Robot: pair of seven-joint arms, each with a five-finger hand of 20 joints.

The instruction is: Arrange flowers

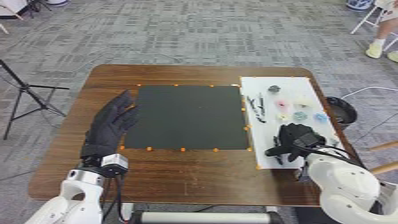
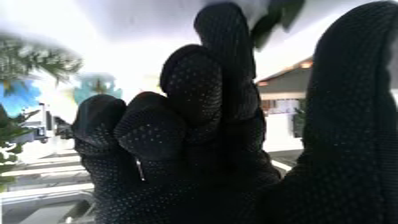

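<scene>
In the head view my right hand (image 1: 298,138) is over the near part of a white sheet (image 1: 274,130), palm down. Beyond its fingers lie a blue flower (image 1: 299,116), a yellow one (image 1: 282,117) and a pink one (image 1: 282,104); another blue flower (image 1: 321,117) is beside them. Dark stems (image 1: 257,107) rest along the sheet's left side. My left hand (image 1: 114,120) is open at the black mat's left edge. In the right wrist view my right hand (image 2: 191,150) is nearly closed, its fingers curled and holding nothing. Blurred blue petals (image 2: 19,95) and a dark leaf (image 2: 277,22) show beyond it.
A black square mat (image 1: 187,117) with orange marks round its edges covers the middle of the brown table (image 1: 200,175). Beside the table's right edge is a dark round bin (image 1: 341,112). A black tripod (image 1: 32,97) stands on the floor at the left.
</scene>
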